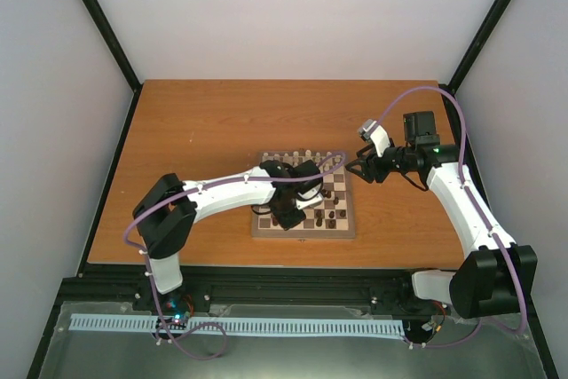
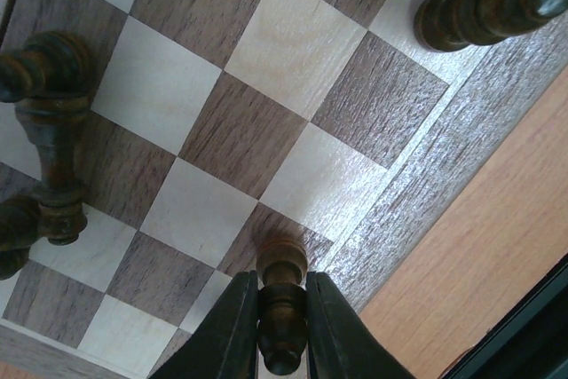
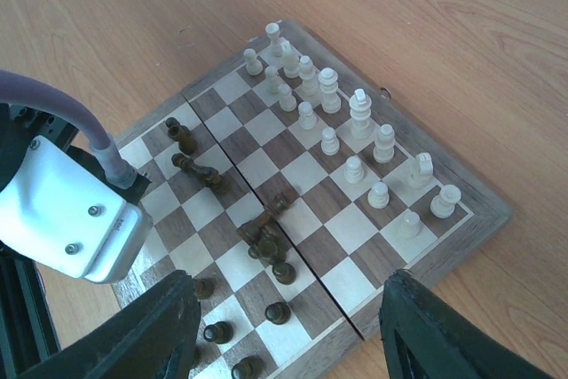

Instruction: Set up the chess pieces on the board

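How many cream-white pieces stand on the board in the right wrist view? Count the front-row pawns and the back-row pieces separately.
Cream pawns: 8
Cream back-row pieces: 8
Total: 16

lab test cell — white walls [image 1: 293,15], black frame [image 1: 96,13]

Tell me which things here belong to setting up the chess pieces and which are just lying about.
Part of the job:
flat checkered wooden chessboard; cream-white turned wooden pieces; dark brown turned wooden pieces, some toppled; one dark brown bishop in the left pincer.

Just lying about:
orange-brown wooden table; purple cable along each arm; pale blue slotted strip.
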Robot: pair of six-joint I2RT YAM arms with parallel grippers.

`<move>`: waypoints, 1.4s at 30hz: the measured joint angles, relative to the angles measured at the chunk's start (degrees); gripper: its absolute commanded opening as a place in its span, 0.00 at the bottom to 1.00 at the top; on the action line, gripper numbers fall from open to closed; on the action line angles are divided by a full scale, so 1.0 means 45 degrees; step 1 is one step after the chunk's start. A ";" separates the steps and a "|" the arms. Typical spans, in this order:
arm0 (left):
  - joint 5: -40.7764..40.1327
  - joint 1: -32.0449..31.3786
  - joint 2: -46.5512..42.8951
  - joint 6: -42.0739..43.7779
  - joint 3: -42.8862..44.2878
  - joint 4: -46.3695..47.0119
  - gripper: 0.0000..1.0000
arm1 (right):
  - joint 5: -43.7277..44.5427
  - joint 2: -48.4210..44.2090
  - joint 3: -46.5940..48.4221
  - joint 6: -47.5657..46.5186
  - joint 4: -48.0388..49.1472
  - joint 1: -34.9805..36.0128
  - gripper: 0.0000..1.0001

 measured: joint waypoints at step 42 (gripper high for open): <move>-0.0466 0.3458 -0.5513 -0.3662 -0.3517 0.3288 0.37 | 0.2064 0.3099 0.2157 -0.2259 -0.0942 0.3424 0.43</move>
